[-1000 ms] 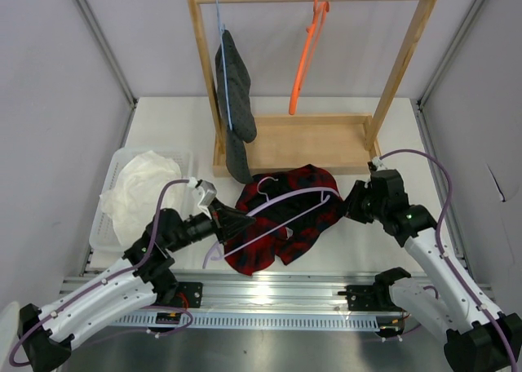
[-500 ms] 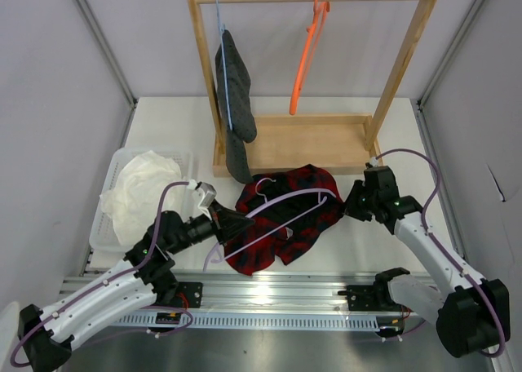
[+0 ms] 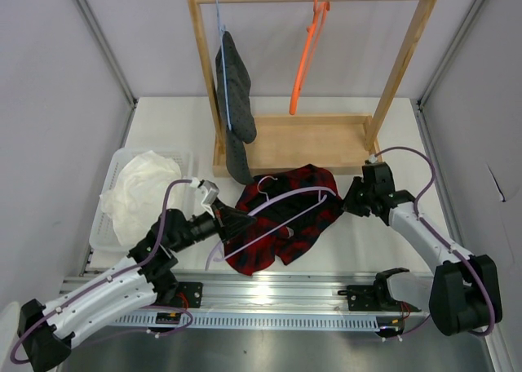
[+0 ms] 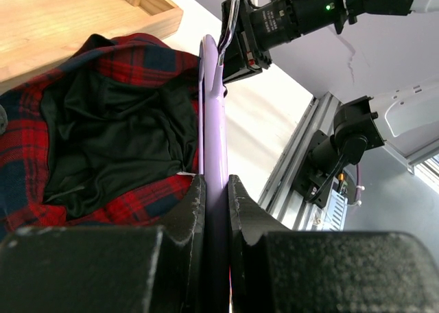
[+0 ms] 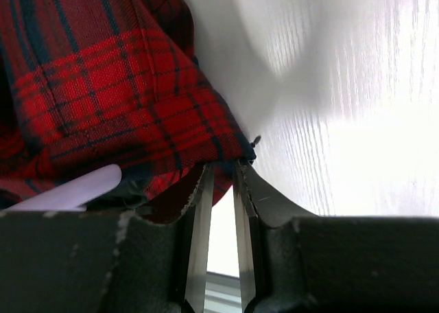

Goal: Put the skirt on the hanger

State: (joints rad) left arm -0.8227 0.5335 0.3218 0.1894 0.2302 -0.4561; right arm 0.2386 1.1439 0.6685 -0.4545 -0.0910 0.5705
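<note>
Centre frame, the skirt (image 5: pixel 103 73) lies bunched on the table (image 5: pixel 329 86) beneath the hanger (image 4: pixel 211 107), clamped by the left gripper (image 4: pixel 214 189), while the right gripper (image 5: pixel 221 169), jaws nearly together, nips only the hem corner, a hold that could slip under any pull.

The clothes rack (image 3: pixel 285 148) is standing at the middle back of the table (image 3: pixel 171 127). From its top bar a garment (image 3: pixel 236 86) is hanging on the left and a spare hanger (image 3: pixel 303 62) on the right. Just before the rack's base the skirt (image 3: pixel 257 258) is lying on the table, with the hanger (image 4: pixel 213 121) lying across it. The left gripper (image 4: pixel 215 189) is sitting at the hanger's near-left end, the right gripper (image 5: pixel 218 176) at the skirt's right edge. Left of the skirt, a cloth (image 3: pixel 139 192) is lying in a basket (image 3: pixel 171 154).
</note>
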